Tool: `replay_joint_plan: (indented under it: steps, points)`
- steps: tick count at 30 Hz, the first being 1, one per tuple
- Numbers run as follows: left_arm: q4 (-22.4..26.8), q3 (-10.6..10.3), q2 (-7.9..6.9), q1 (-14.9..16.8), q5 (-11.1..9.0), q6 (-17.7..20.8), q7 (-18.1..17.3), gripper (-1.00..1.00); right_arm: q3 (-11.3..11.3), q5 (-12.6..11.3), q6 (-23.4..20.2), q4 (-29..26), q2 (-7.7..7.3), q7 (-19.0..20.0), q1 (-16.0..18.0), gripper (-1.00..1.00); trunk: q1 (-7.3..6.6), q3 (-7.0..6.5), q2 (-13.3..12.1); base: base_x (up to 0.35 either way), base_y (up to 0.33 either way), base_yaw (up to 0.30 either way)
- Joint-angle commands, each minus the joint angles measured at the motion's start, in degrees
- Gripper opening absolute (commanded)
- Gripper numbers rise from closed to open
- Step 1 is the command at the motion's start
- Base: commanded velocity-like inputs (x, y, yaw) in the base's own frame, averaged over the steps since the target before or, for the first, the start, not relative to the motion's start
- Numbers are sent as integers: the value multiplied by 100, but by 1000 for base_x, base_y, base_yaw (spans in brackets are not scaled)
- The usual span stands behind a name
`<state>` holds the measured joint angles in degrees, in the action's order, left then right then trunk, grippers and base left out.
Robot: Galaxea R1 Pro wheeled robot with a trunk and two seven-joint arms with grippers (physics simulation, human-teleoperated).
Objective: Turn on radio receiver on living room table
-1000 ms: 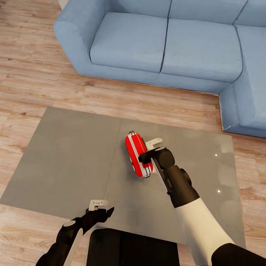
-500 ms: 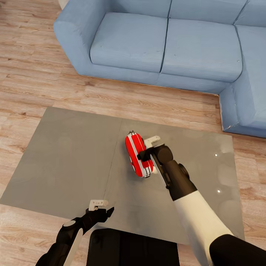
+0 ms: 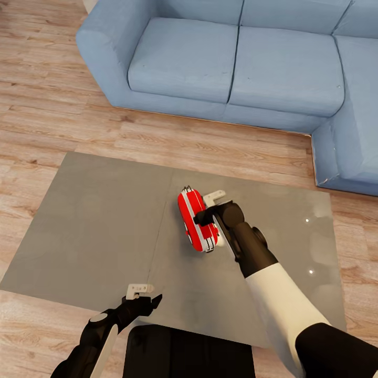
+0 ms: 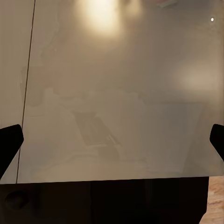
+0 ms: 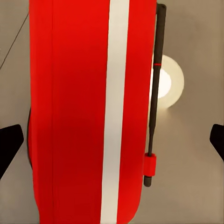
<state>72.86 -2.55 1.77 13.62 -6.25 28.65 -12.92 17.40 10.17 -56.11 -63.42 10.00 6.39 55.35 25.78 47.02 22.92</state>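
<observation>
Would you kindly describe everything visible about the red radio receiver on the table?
The radio receiver is small, rounded and glossy bright red with white stripes along its body and a thin dark rod clipped to one side. It stands on the grey table, right of the seam. The right gripper is directly over it, fingers spread wide; contact cannot be told.

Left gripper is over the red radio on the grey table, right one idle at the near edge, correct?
Swapped. Head view shows the right gripper over the radio receiver on the table; the left gripper hangs idle at the near edge.
</observation>
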Motion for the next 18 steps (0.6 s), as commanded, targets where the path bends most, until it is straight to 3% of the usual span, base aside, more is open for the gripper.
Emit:
replay_joint_plan:
  steps: [1,7,9,10,18]
  points:
    - [0,0,0,0,0,0,0,100,0,1,3,7,0,1,4,100,0,0,0,0,0,0]
    - [0,0,9,0,1,0,0,100,1,-51,27,97,0,32,111,100,0,0,0,0,0,0]
    - [0,0,18,0,0,0,0,100,3,-236,66,244,0,41,219,100,0,0,0,0,0,0]
    - [0,0,24,0,-1,0,0,100,7,-557,246,627,0,42,399,100,0,0,0,0,0,0]
    - [0,0,29,0,1,0,0,100,9,-697,502,951,0,45,483,100,0,0,0,0,0,0]
